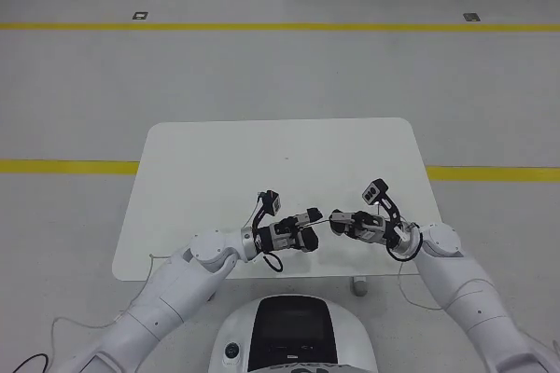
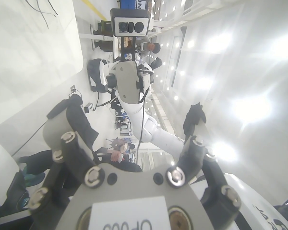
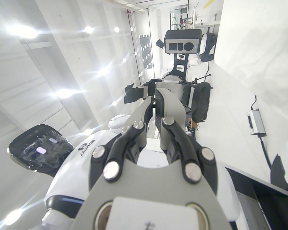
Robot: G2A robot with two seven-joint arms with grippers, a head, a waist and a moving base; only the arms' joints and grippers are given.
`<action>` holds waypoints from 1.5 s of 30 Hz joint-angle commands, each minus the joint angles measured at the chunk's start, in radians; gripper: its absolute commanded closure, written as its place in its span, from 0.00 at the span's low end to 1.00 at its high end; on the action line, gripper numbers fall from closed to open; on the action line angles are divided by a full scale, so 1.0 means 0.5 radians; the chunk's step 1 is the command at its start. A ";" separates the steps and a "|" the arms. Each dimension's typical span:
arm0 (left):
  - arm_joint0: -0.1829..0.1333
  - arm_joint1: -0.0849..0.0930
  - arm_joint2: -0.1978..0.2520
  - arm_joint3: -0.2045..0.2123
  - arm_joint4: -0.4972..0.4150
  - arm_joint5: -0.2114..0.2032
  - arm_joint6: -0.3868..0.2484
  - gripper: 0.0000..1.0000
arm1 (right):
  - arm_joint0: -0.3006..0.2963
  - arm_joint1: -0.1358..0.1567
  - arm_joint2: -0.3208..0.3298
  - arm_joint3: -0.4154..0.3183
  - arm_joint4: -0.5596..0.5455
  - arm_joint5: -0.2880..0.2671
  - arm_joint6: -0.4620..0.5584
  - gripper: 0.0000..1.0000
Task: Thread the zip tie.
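Left gripper (image 2: 129, 108) is spread wide with a thin dark line reaching in between its fingers, and it faces the right gripper (image 3: 154, 96) tip to tip, the two just apart over the table (image 1: 261, 149). We see the right gripper's fingers pressed together; whether they pinch anything we cannot tell. Just past the right gripper's tips the thin dark line (image 3: 182, 80) runs lengthwise, into the left gripper's gap. It may be the zip tie, but we cannot say for sure. What we can place more surely are thin dark strands (image 2: 40, 10) lying crossed on the table, below the right gripper and well apart from it; we take them for zip ties.

If the right gripper does carry a tie, we judge that the coming move turns on its long axis. It would have to point from the right gripper straight at the open left one, not across it, before the left fingers close on the free end. If it carries none, the right gripper seems the nearer to the strands and would have to go down for one.
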 commanded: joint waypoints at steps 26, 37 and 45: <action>-0.004 0.000 0.008 0.008 -0.006 -0.002 0.005 0.00 | -0.022 -0.002 0.041 -0.017 -0.036 0.000 0.017 1.00; -0.007 -0.001 0.014 0.011 -0.004 0.001 0.009 0.00 | -0.027 -0.007 0.042 -0.021 -0.033 0.000 0.033 1.00; -0.010 -0.001 0.017 0.013 -0.005 0.000 0.008 0.00 | -0.021 -0.013 0.034 -0.012 -0.041 0.006 0.024 1.00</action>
